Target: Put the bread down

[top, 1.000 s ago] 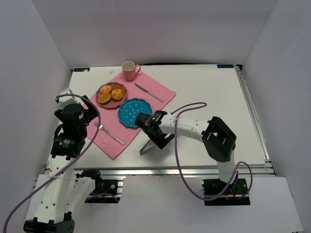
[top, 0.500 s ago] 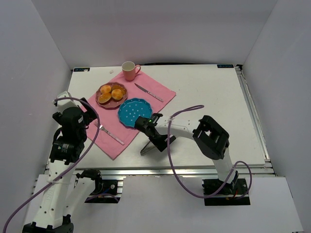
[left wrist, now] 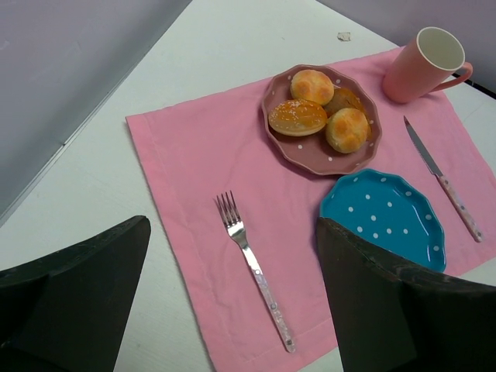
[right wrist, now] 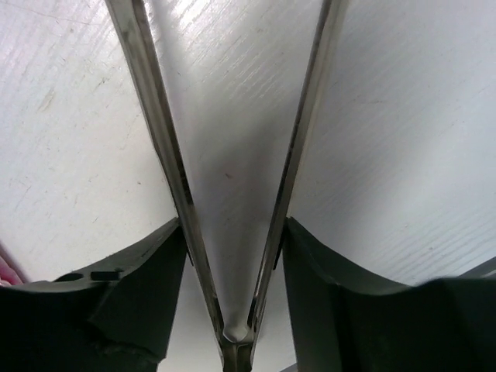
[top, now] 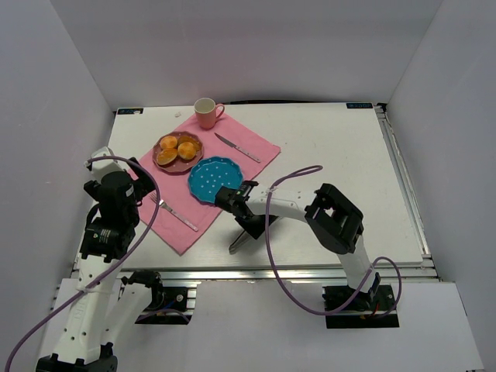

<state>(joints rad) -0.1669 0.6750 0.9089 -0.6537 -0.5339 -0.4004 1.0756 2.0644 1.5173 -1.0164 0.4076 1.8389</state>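
The bread (left wrist: 346, 129) is sitting on a maroon plate (left wrist: 291, 151) toward the far-left corner, with a blue plate (left wrist: 384, 221) lying bare beside it. By the near edge, the right gripper (right wrist: 232, 225) is clamping tongs (right wrist: 155, 116), presumably for lifting a roll. The left gripper (left wrist: 232, 291) is hanging wide apart.

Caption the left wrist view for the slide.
Open left gripper overlooks pink placemat: bread rolls on maroon plate, bare blue plate, fork, knife, mug.

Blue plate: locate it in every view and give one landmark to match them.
Top external: blue plate centre-left, on the pink cloth.
Left wrist: blue plate lower right, beside the fork.
Right wrist: not in it; only tongs and table.
Shared landmark: pink cloth (top external, left wrist).
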